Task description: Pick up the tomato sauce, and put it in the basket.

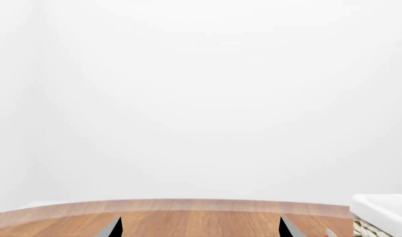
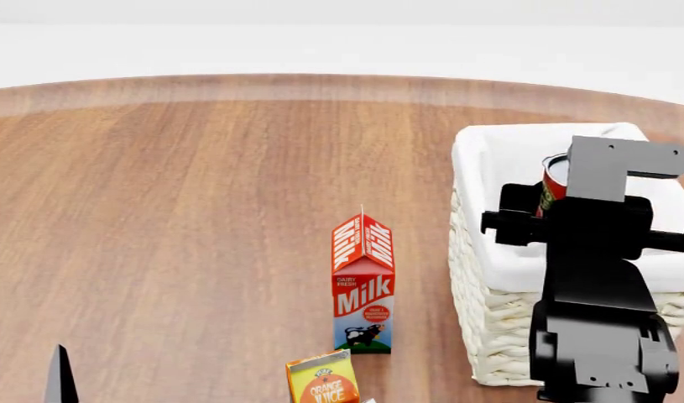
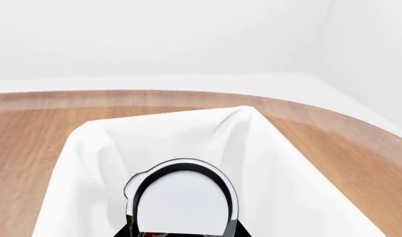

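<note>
My right hand (image 2: 556, 195) is clamped on the tomato sauce (image 2: 555, 185), with the basket (image 2: 489, 252) directly beneath it. My left hand (image 1: 199, 228) shows fingers set wide apart, touching nothing above the desk (image 2: 185, 218).

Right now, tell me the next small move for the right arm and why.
Probably lower a little, then open. The right gripper holds the tomato sauce over the basket; the right wrist view shows the can's silver top above the white cloth lining, inside the rim. How far it hangs above the bottom cannot be told, so easing down first seems safer than dropping it.
</note>
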